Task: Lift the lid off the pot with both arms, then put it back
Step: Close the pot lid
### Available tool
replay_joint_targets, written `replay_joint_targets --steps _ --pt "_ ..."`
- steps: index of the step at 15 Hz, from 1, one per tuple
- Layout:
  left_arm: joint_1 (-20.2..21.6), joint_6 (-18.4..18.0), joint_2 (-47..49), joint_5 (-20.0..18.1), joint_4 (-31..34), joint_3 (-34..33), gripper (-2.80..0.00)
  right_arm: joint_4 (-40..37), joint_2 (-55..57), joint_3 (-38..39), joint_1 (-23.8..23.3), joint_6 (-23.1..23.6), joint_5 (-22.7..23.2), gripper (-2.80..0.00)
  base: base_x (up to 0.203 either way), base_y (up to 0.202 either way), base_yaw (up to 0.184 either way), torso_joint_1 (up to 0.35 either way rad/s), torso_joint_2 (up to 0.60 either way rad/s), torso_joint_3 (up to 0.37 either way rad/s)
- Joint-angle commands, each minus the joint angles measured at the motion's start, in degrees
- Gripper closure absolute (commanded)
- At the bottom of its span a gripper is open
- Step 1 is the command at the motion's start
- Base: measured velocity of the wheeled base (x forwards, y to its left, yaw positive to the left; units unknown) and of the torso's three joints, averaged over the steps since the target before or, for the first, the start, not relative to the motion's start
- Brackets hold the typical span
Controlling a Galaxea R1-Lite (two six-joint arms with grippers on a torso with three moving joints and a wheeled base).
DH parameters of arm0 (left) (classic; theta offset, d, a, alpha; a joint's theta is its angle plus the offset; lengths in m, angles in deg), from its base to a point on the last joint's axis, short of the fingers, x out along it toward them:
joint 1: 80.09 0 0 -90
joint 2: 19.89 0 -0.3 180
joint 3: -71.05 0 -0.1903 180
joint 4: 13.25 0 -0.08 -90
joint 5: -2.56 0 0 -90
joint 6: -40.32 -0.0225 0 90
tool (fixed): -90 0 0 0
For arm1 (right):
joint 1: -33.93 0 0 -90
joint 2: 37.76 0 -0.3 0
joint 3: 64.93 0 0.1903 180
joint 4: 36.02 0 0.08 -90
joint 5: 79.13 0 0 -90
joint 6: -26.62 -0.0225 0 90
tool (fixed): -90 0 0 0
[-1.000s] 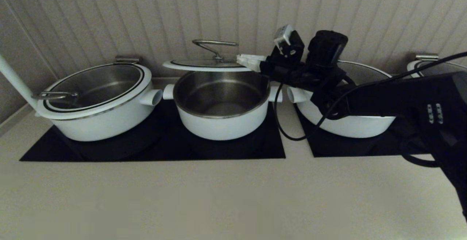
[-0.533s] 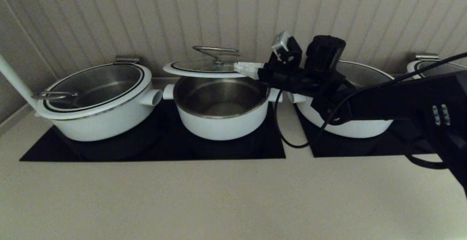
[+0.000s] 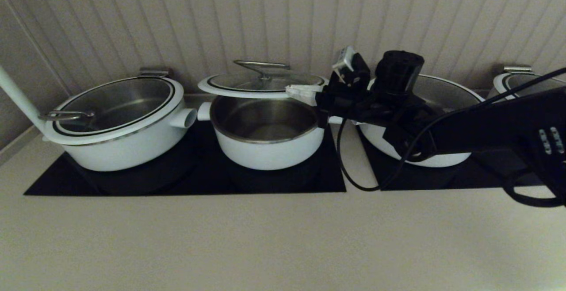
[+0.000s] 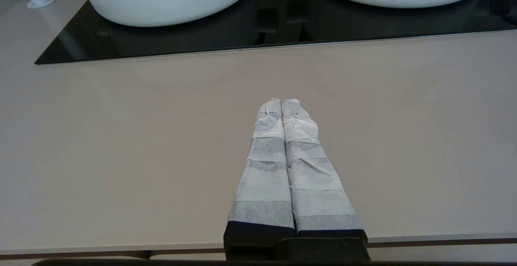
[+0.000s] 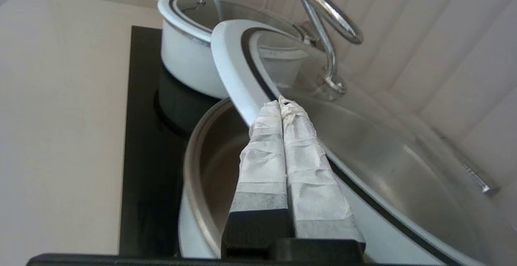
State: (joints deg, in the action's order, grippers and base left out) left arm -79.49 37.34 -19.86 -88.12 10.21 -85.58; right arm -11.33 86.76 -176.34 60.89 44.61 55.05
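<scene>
The lid (image 3: 261, 83), glass with a white rim and a curved steel handle (image 3: 261, 66), hangs just above the back of the pot (image 3: 267, 145), apart from it. My right gripper (image 3: 294, 91) comes in from the right and is shut on the lid's right rim. In the right wrist view its fingertips (image 5: 280, 103) meet at the white rim (image 5: 232, 62), with the pot's steel inside (image 5: 210, 169) below. The left gripper (image 4: 281, 102) is shut on nothing, low over the bare counter in front of the hob; it is out of the head view.
A wide white pot with its lid (image 3: 117, 123) stands left of the pot. Another wide pot (image 3: 424, 149) stands at the right behind my right arm, and a further one (image 3: 513, 81) at the far right. A white pole (image 3: 17, 96) leans at left. A black cable (image 3: 349, 167) hangs over the hob (image 3: 185, 180).
The right gripper has carried the lid down closer to the pot's rim, and the arm has sunk a little with it. The pot has not moved.
</scene>
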Motion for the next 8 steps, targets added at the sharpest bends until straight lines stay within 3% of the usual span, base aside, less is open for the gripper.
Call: replay_joint_targets --steps 1,8 --pt "0.0 0.0 0.0 0.0 -0.1 0.0 0.00 0.6 -1.5 2.4 0.0 0.1 0.3 0.00 0.000 0.000 0.000 0.000 0.00 0.000" --pt "0.0 0.0 0.1 0.0 0.0 0.0 0.00 3.0 -2.5 6.4 0.0 0.1 0.3 0.00 0.000 0.000 0.000 0.000 0.00 0.000"
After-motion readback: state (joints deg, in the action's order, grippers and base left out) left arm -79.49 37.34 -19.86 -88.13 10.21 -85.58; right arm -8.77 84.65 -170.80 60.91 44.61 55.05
